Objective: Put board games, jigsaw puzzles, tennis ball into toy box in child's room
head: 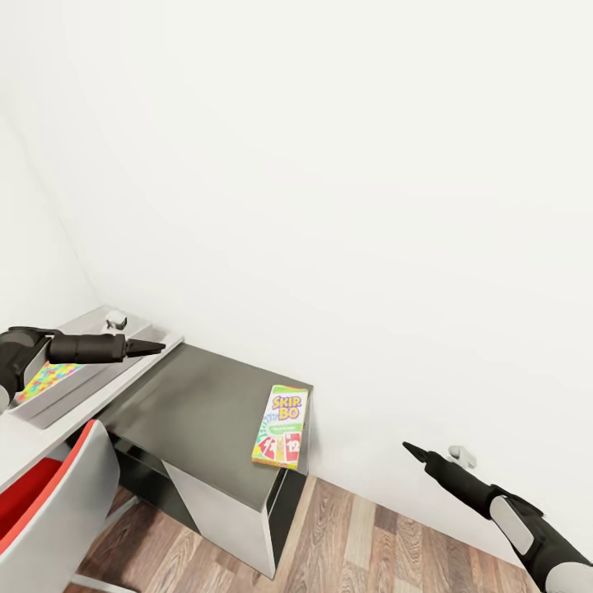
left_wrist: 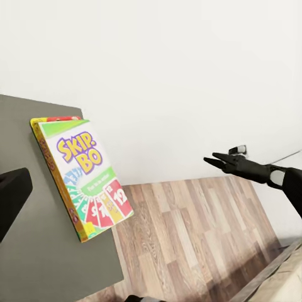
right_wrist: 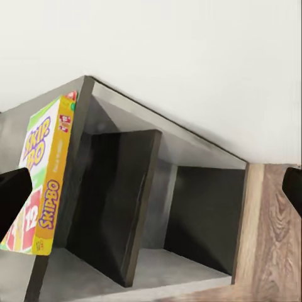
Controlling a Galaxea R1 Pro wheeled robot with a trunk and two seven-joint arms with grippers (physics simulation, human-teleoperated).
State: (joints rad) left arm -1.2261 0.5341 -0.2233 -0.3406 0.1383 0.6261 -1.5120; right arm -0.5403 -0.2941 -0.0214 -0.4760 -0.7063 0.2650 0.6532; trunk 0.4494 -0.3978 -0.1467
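You are facing the table [head: 206, 395]: a board game [head: 282, 427] is lying at its right edge. Left of it, the toy box [head: 78, 387] is holding a jigsaw puzzle [head: 49, 377].

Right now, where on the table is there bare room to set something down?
The dark side unit is bare between the Skip-Bo game at its wall-side edge and the toy box. The toy box end is crowded: a jigsaw puzzle lies inside and the left tool hangs above its rim.
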